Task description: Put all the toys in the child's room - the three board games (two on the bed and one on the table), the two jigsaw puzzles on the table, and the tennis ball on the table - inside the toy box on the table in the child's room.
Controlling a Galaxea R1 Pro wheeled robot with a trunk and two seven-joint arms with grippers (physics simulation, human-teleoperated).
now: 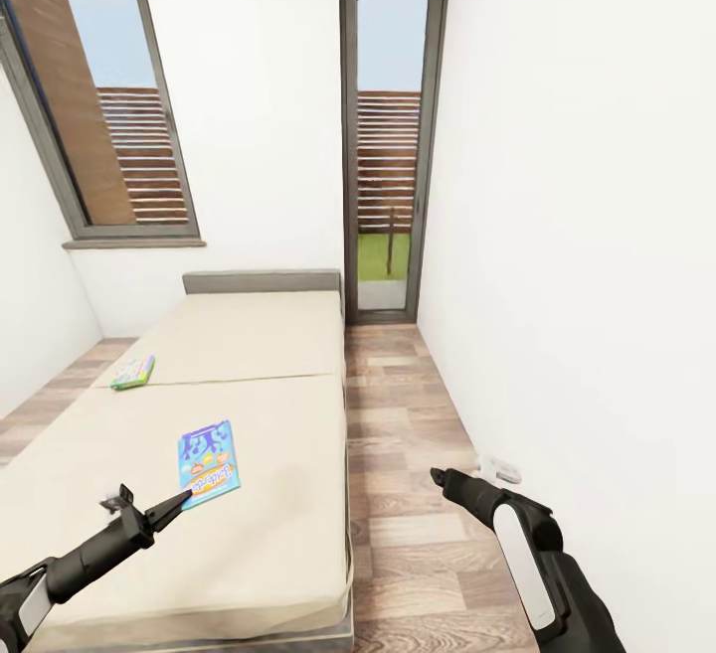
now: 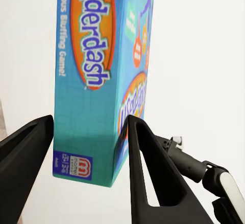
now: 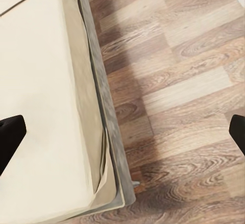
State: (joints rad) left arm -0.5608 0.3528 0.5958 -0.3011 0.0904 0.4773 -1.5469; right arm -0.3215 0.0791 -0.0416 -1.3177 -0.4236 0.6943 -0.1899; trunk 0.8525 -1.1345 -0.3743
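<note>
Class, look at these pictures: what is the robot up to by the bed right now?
The left gripper reaches over the beige bed with its fingers closed on the end of the blue Balderdash board game box. A second, green board game box lies farther up the bed. The right gripper hangs open over the wooden plank floor, holding nothing.

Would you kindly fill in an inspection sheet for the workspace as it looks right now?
Surface: beige bed, flat, beside wood floor.
Job's things: blue Balderdash board game in the left gripper over the near mattress; second board game farther up, near the bed's left edge.
Clutter: none seen.
Grippers: left gripper closed, fingers holding the Balderdash box's end; right gripper over the floor, open.
Cables: nothing seen.
Surroundings: white walls, window, glass door.
</note>
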